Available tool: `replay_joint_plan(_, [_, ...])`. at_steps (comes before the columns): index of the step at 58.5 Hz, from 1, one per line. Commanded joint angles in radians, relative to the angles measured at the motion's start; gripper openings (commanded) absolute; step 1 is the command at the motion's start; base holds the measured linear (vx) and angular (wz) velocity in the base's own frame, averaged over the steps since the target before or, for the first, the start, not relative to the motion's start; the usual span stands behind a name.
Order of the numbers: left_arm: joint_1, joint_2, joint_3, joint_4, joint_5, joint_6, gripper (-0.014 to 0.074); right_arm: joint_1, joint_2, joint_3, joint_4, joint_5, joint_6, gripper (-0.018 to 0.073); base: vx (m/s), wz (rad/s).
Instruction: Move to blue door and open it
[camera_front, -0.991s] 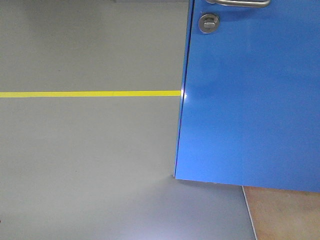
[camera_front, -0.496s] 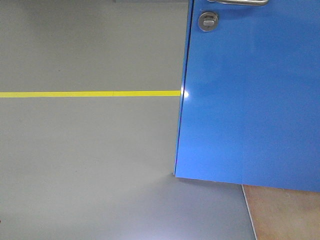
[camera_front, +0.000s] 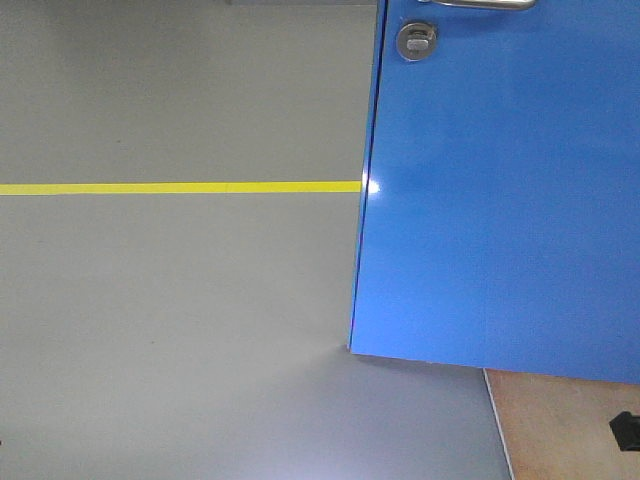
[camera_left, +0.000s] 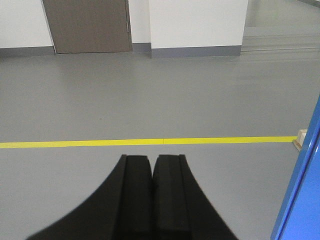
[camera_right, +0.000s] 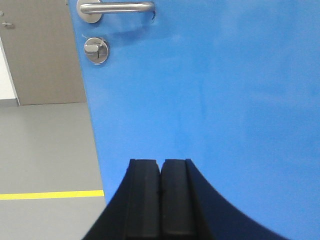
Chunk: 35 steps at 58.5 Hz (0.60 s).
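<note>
Directly before the blue door (camera_right: 210, 100), below its lever handle (camera_right: 117, 7), the right gripper (camera_right: 160, 172) has jaws pressed together, empty; the left gripper (camera_left: 151, 167) likewise.

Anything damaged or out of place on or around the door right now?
Nothing looks damaged. The blue door is smooth, and its lever handle and round lock sit straight. One unexplained thing: a small dark object at the front view's lower right edge, too cropped to identify.
</note>
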Motion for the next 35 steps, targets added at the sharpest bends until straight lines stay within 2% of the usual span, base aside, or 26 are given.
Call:
replay_joint_plan(1, [-0.001, -0.013, -0.026, -0.003, -0.085, -0.007, 0.0073, 0.002, -0.016, 0.002, -0.015, -0.068, 0.007, 0.0012, 0.00, 0.00])
replay_joint_plan(35, [-0.001, -0.013, -0.026, -0.003, -0.085, -0.007, 0.0073, 0.002, -0.016, 0.002, -0.002, -0.062, 0.017, 0.0012, 0.00, 0.00])
